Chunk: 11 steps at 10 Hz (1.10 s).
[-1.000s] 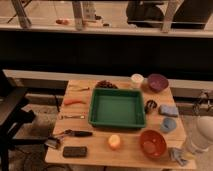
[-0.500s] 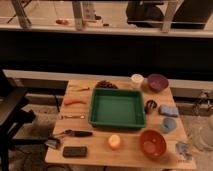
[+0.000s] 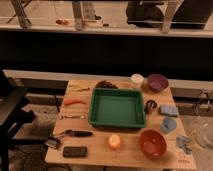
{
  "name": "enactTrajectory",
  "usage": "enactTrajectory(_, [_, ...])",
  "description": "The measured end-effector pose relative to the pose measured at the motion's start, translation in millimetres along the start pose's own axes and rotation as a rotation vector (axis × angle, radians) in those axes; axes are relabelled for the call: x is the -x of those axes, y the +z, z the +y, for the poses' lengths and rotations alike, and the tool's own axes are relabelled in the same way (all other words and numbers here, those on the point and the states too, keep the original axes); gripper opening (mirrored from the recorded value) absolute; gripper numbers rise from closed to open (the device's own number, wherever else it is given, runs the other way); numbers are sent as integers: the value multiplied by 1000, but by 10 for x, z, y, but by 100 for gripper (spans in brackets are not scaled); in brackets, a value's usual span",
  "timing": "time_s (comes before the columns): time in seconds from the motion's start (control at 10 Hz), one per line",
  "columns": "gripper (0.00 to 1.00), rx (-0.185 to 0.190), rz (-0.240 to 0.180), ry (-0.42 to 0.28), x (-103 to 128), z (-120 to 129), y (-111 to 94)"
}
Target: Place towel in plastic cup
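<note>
A small blue plastic cup [image 3: 168, 124] stands upright on the wooden table [image 3: 100, 150], to the right of the green tray. A crumpled grey-blue towel [image 3: 183, 143] hangs from my gripper near the table's front right corner, just in front of the cup and to its right. My gripper [image 3: 207, 135] shows only as a pale shape at the right edge of the view. It holds the towel.
A green tray [image 3: 117, 107] fills the table's middle. Around it are a red bowl [image 3: 152, 142], a purple bowl [image 3: 157, 82], a white cup [image 3: 136, 79], a blue folded pad [image 3: 169, 110], an orange fruit [image 3: 114, 141], a carrot [image 3: 75, 101], utensils [image 3: 75, 133] and a dark flat block [image 3: 74, 151].
The pale gripper has risen over the front right corner. The towel has come up with it.
</note>
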Motion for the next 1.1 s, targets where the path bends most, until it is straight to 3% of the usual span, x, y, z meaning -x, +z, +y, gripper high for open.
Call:
enactTrajectory(0.5, [0,-24,-76,-97,348,-201,-4])
enactTrajectory(1.1, [0,-43,-64,-266,698,-450,182])
